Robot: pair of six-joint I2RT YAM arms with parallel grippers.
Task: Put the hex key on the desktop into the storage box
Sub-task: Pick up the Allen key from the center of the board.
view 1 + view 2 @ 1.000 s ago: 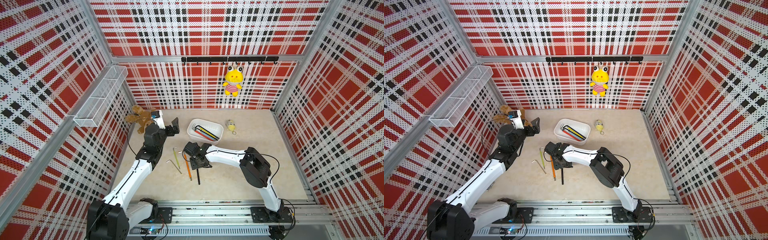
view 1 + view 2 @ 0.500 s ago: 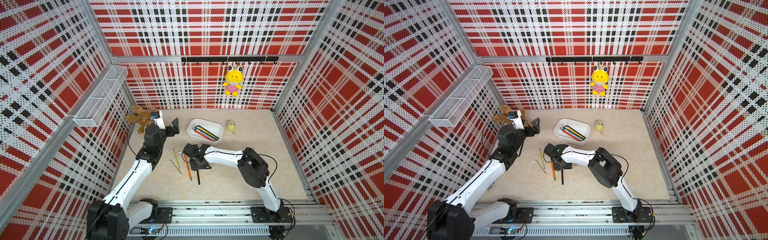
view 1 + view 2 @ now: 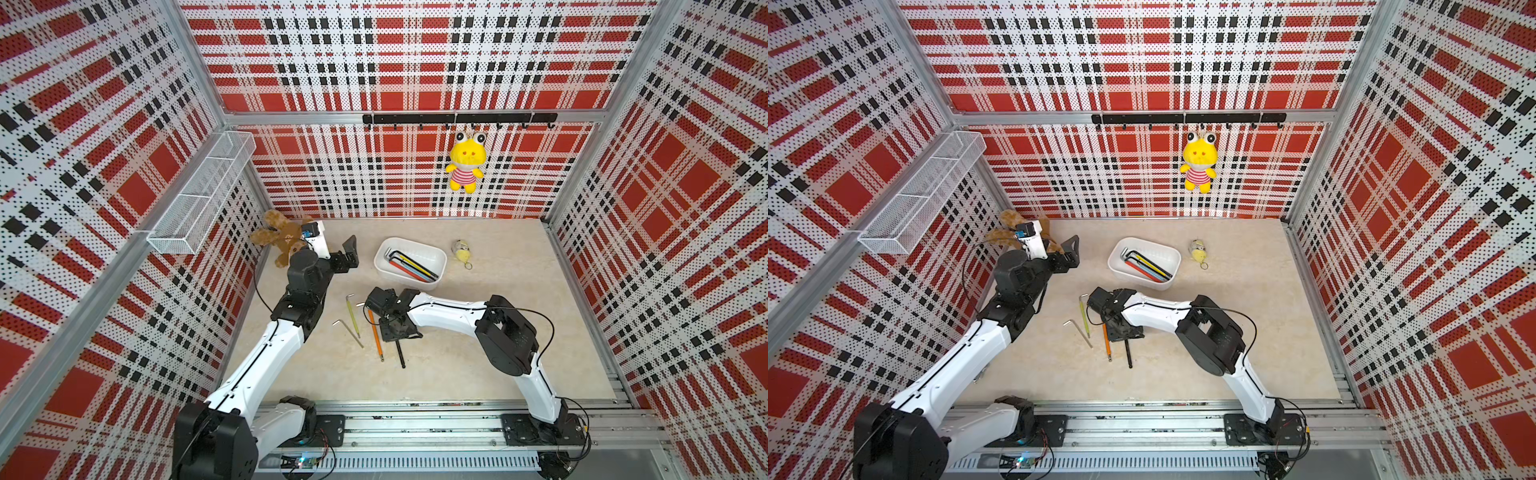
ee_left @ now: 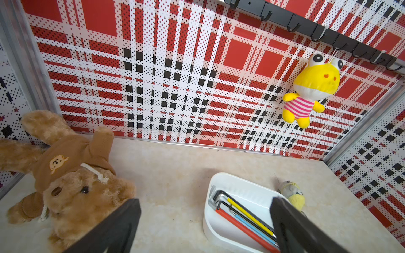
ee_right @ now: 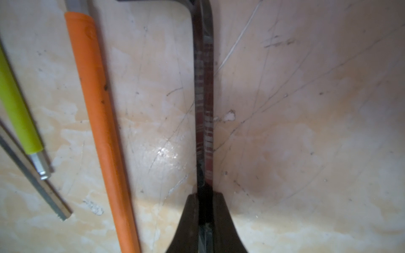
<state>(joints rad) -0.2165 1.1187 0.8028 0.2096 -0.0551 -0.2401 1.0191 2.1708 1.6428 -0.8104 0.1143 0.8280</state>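
Observation:
A black hex key [image 3: 400, 354] [image 3: 1128, 355] [image 5: 202, 98] lies on the cream desktop [image 3: 478, 365]. My right gripper [image 3: 392, 328] [image 3: 1121, 330] [image 5: 205, 195] is low over it and shut on its shaft. An orange hex key [image 3: 376, 336] [image 5: 98, 109], a green one [image 3: 353, 316] [image 5: 15, 105] and a silver one [image 3: 349, 332] [image 5: 32, 181] lie just left of it. The white storage box [image 3: 415, 283] [image 3: 1144, 281] [image 4: 241, 181], further back, holds several hex keys. My left gripper [image 3: 349, 255] [image 3: 1073, 251] [image 4: 205, 203] hangs open and empty, left of the box.
A brown teddy bear [image 3: 276, 237] [image 4: 72, 175] lies in the back left corner beside my left arm. A small yellow keychain toy [image 3: 461, 251] sits right of the box. A yellow frog plush [image 3: 465, 166] hangs from the hook rail; a wire-mesh basket [image 3: 199, 199] hangs on the left wall.
My right gripper's jaws have closed onto the black hex key, and the arm has shifted slightly left. The left arm has not moved.

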